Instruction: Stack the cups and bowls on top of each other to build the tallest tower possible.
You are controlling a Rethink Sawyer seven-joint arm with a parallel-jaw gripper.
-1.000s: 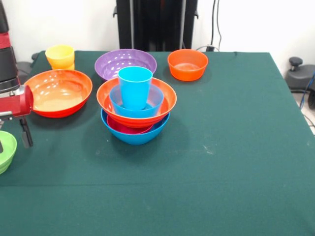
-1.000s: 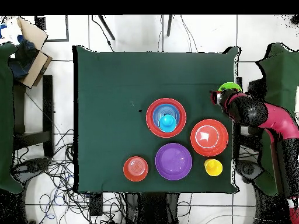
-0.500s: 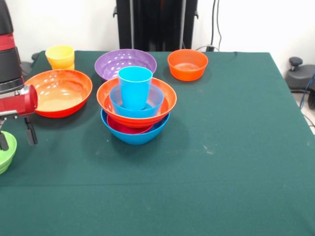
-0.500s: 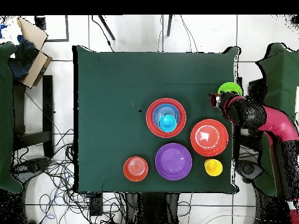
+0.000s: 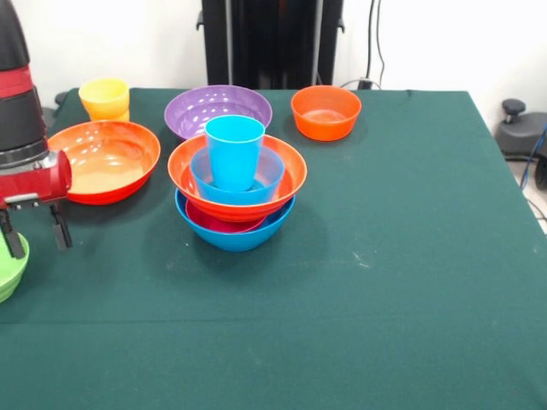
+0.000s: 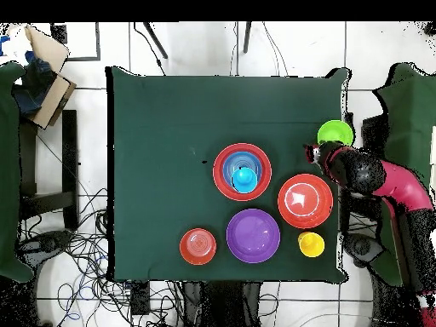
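The tower [image 5: 236, 184] stands mid-table: a large blue bowl, a magenta bowl, a large orange bowl, a medium blue bowl and the sky blue cup [image 5: 234, 150] on top; it also shows in the overhead view [image 6: 243, 171]. My gripper [image 5: 35, 237] hangs open and empty at the left edge, between the lime green bowl [image 5: 8, 266] and a large orange bowl [image 5: 102, 159]. One finger stands over the lime bowl's rim. In the overhead view my gripper [image 6: 312, 154] is just beside the lime bowl [image 6: 335, 134]. The yellow cup [image 5: 104, 98] stands behind the orange bowl.
A large purple bowl [image 5: 218, 109] and a small orange bowl [image 5: 325, 112] stand behind the tower. In the overhead view the large orange bowl [image 6: 305, 200], purple bowl [image 6: 253, 235], small orange bowl [image 6: 197, 245] and yellow cup [image 6: 311, 244] lie toward the bottom of the picture.
My gripper has come down a little and shifted off the lime bowl toward the large orange bowl. More of the lime bowl shows from above. The bowls and cups have not moved.
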